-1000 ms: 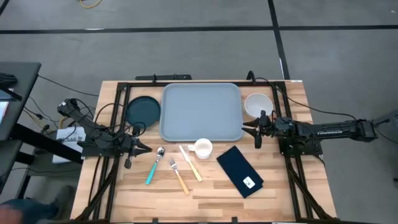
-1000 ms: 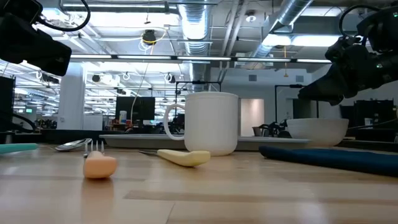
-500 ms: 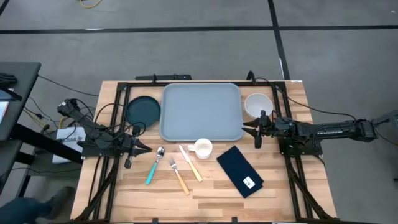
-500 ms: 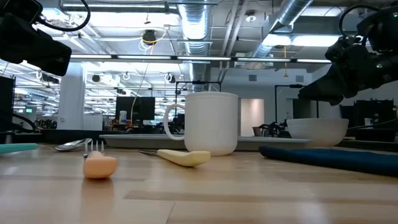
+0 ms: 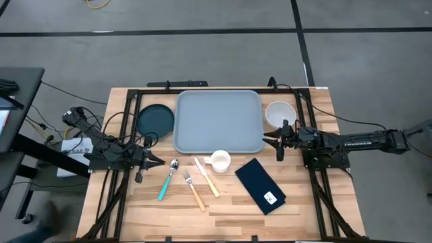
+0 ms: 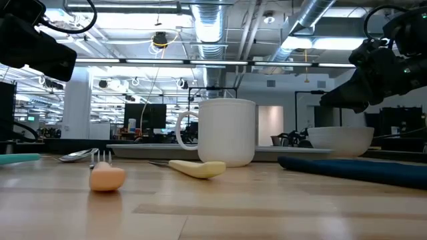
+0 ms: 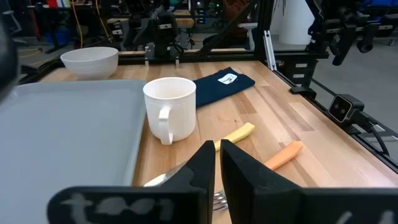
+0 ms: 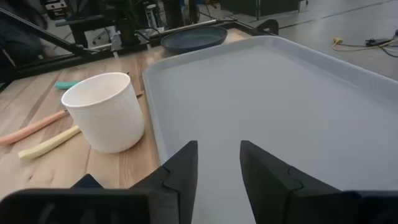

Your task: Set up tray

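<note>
The light grey-blue tray lies flat at the table's far middle; it also shows in the right wrist view and the left wrist view. A white mug stands just near of it. My left gripper hovers shut at the table's left, beside a spoon. My right gripper hovers open at the tray's right edge, empty.
A dark plate lies left of the tray, a white bowl to its right. A teal-handled spoon, orange-handled fork and yellow-handled knife lie near the mug. A navy napkin lies at the near right.
</note>
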